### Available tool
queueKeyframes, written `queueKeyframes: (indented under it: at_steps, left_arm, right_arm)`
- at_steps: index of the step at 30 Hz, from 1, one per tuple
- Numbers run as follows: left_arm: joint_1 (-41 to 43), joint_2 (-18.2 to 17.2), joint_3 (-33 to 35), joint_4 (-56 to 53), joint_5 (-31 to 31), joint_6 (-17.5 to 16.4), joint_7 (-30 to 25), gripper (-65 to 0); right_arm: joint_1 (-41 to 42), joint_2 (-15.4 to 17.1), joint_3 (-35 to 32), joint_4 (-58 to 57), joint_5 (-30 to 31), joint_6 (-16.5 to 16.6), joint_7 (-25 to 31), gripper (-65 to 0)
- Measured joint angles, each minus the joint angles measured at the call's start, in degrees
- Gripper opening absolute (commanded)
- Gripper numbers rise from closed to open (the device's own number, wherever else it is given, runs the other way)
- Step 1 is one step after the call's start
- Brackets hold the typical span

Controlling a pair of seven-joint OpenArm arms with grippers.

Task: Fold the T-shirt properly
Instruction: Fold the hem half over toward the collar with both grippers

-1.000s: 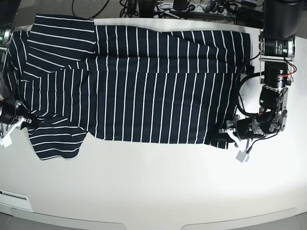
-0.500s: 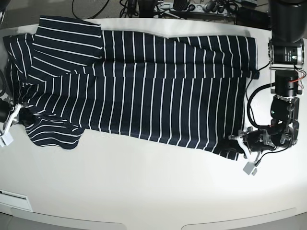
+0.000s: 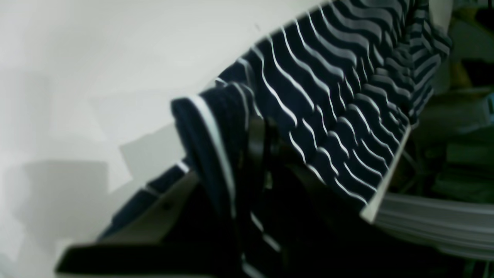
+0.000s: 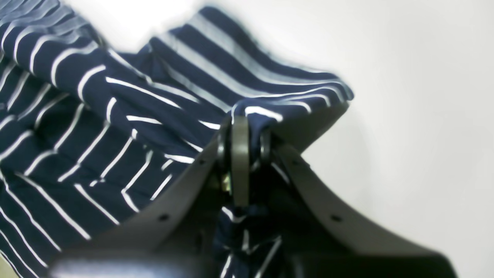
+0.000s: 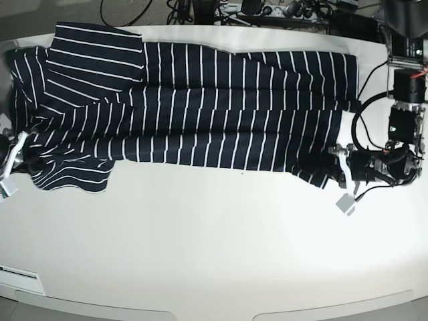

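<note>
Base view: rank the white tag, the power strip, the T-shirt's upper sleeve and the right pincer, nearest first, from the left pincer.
1. white tag, just below the left pincer
2. power strip, top centre
3. upper sleeve of the T-shirt, top left
4. right pincer, far left

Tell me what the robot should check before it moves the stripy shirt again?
1. Right gripper pinching the T-shirt: ok, cloth sits bunched between its closed jaws.
2. Left gripper pinching the hem corner: ok, striped cloth is wrapped over its fingers.
3. Near edge folded flat: not ok, it runs slanted and the sleeve end is rumpled.
4. Shirt all on the table: cannot tell, its far edge meets the rim.
5. Cable clear of cloth: cannot tell, it loops right beside the hem.
</note>
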Motion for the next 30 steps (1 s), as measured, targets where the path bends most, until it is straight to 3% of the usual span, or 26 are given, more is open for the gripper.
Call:
queueKeyframes:
  at_steps: [3, 5, 10, 15, 22, 23, 24, 26, 27, 29, 30]
  left_arm:
    - [3.0, -4.3, -0.1, 3.5, -2.5, 0.0, 0.2, -65.0]
    - [4.5, -6.2, -0.2, 4.8, -2.6, 0.0, 0.4, -65.0]
    - [7.0, -7.7, -0.2, 6.1, -3.1, 0.0, 2.4, -65.0]
    - [11.3, -9.0, -0.2, 6.2, -3.5, 0.0, 3.1, -65.0]
    - [15.5, -9.1, -0.2, 6.2, -3.7, 0.0, 3.1, -65.0]
    - [15.8, -9.1, -0.2, 6.2, -3.9, 0.0, 3.0, -65.0]
    - [16.1, -9.1, -0.2, 6.2, -4.0, 0.0, 2.9, -65.0]
    - [16.2, -9.1, -0.2, 6.2, -4.7, 0.0, 2.9, -46.3]
    - [16.2, -9.1, -0.2, 6.3, -5.6, 0.0, 3.0, -35.9]
    - [16.1, -9.1, -0.4, 6.7, -6.1, -0.2, 2.6, -21.3]
    - [16.0, -9.1, -0.4, 6.8, -6.1, -0.2, 2.2, -19.5]
  right_arm:
    - [-3.0, 0.0, 2.4, 1.5, 3.4, -0.2, -7.1, -65.0]
    - [-5.1, -0.1, 3.3, 1.9, 6.8, 0.0, -9.0, -65.0]
    - [-6.9, -0.2, 3.5, 2.3, 7.7, 0.0, -9.5, -65.0]
    - [-7.7, -0.2, 3.4, 2.3, 8.6, 0.0, -16.0, -65.0]
    - [-7.9, -0.2, 3.4, 2.3, 8.3, 0.0, -13.6, -65.0]
    - [-7.9, -0.2, 3.4, 2.3, 7.5, 0.0, -13.6, -60.5]
    - [-7.9, -0.3, 3.4, 2.3, 6.8, 0.0, -13.6, -51.9]
    - [-7.8, -0.3, 3.4, 2.3, 5.6, 0.0, -13.7, -33.0]
    - [-7.7, -0.3, 3.5, 2.3, 5.3, 0.0, -13.8, -28.6]
    - [-6.8, -0.3, 3.5, 2.2, 7.8, 0.0, -14.1, -28.6]
    - [-6.1, -0.2, 3.5, 2.2, 10.5, 0.0, -14.0, -28.6]
